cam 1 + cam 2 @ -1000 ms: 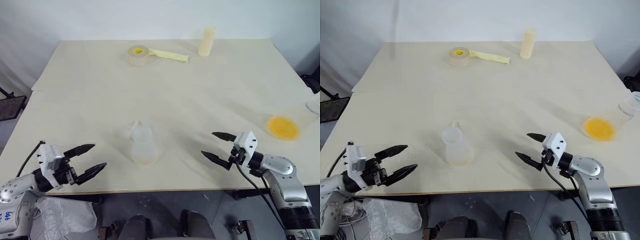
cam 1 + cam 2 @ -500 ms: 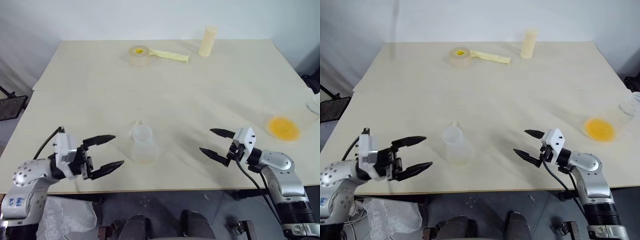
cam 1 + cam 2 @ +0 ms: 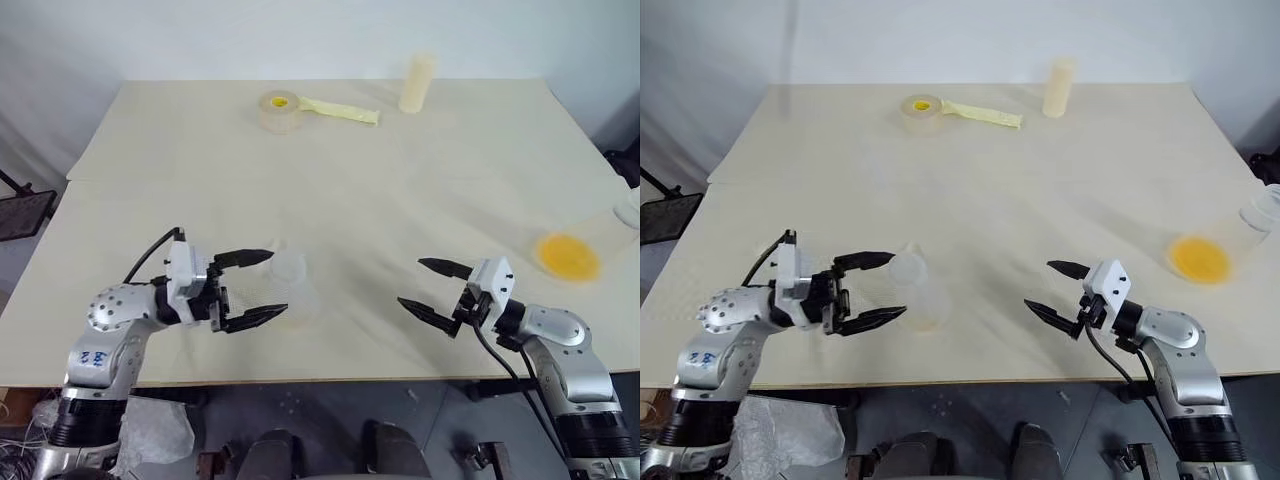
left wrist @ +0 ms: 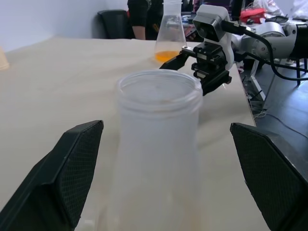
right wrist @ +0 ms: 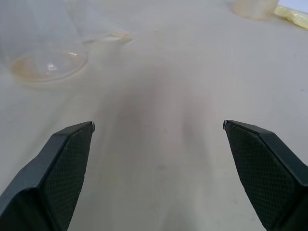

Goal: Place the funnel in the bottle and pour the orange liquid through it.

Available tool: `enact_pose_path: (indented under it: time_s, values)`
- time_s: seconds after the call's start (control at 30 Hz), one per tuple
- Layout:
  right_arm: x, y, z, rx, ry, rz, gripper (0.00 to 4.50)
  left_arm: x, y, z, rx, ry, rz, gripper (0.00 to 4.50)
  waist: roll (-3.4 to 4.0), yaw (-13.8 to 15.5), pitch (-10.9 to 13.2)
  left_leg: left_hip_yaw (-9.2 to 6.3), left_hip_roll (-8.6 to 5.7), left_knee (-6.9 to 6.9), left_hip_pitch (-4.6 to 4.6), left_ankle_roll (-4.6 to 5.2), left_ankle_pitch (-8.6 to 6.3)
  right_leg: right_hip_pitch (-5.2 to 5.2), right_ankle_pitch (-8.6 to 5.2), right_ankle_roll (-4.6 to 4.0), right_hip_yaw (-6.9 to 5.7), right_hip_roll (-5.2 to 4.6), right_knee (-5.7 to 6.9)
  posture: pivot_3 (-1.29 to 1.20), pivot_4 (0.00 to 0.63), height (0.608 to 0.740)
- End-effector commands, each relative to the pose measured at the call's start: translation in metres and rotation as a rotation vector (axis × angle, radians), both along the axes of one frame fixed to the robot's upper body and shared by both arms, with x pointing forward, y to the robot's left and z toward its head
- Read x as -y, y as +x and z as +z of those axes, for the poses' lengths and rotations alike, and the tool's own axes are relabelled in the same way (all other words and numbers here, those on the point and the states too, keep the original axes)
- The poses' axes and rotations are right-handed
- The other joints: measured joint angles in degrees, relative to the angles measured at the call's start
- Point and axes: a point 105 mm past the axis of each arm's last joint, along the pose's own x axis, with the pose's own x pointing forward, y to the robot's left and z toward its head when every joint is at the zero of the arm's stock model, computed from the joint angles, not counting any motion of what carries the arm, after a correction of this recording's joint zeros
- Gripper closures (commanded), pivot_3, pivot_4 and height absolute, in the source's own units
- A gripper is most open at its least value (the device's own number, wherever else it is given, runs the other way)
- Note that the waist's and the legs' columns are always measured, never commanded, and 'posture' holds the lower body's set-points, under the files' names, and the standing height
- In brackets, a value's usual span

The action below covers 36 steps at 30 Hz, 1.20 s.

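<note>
Flanking the bottle (image 3: 290, 292), left end effector (image 3: 262, 286) gapes wide

Clear plastic bottle (image 3: 292, 290) on matt pale table (image 3: 330, 170)

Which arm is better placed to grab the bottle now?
Left. The left gripper has its jaws open at the bottle, one either side. The right gripper, also open, hangs well clear of it.

Our left gripper (image 3: 257, 288) spread wide, level, pointing right, near table edge. Our right gripper (image 3: 428, 287) spread wide, level, pointing left, near edge, well apart from left.
</note>
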Motion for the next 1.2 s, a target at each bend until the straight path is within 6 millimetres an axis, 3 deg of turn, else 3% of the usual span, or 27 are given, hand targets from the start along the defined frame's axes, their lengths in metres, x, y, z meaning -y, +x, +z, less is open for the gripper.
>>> enact_pose_path:
  time_s: [0.03,0.07,0.3,0.5,0.77,0.97,1.2]
  values:
    - [0.002,-0.003,0.011,0.045,0.009,-0.007,0.01,0.009,0.001,0.002,0.025,0.004,-0.017,0.0,0.0,0.0,0.0,-0.01,0.0,0.0,0.0,0.0,0.0,0.0,0.0,0.0,-0.01,0.01,0.01,0.0,0.15,0.74]
    - [0.002,-0.003,0.011,0.045,0.009,-0.007,0.01,0.01,0.003,0.001,0.029,0.001,-0.011,0.0,0.0,0.07,0.0,-0.01,-0.01,0.0,0.0,0.0,0.0,0.0,0.0,0.0,-0.01,0.01,0.0,0.0,0.15,0.74]
    - [0.003,-0.003,0.012,0.047,0.016,-0.01,0.0,0.016,0.004,0.003,0.018,-0.019,-0.031,2.14,-0.01,0.07,0.0,-0.02,0.01,0.03,0.0,0.01,0.01,0.02,0.01,0.01,0.0,0.0,0.0,0.0,0.15,0.74]
    - [0.006,-0.004,0.019,0.048,0.046,-0.017,0.0,0.015,0.009,0.014,0.034,-0.027,-0.031,2.18,-0.02,0.2,0.01,-0.03,0.02,0.04,0.0,0.01,0.01,0.03,0.01,0.01,0.0,-0.01,0.01,0.0,0.15,0.74]
    - [0.018,-0.005,0.035,0.059,0.084,-0.011,0.0,0.032,0.031,0.05,0.082,-0.02,-0.094,2.18,-0.06,0.82,0.03,-0.02,-0.12,0.12,-0.01,0.03,0.02,0.07,0.01,0.03,0.0,0.0,0.0,0.0,0.15,0.74]
    - [0.023,-0.011,0.05,0.056,0.105,0.043,0.0,0.064,0.05,0.06,0.128,-0.01,-0.2,2.18,-0.1,1.55,0.06,-0.01,-0.16,0.13,-0.03,0.05,0.03,0.07,0.02,0.04,-0.04,0.01,-0.01,0.0,0.15,0.74]
    - [0.021,-0.023,0.059,0.049,0.104,0.084,0.0,0.109,0.087,0.048,0.118,0.071,-0.208,2.18,-0.24,1.62,0.14,0.13,-0.25,0.2,-0.17,0.1,0.06,0.08,0.05,0.09,-0.17,0.0,-0.05,0.0,0.15,0.74]
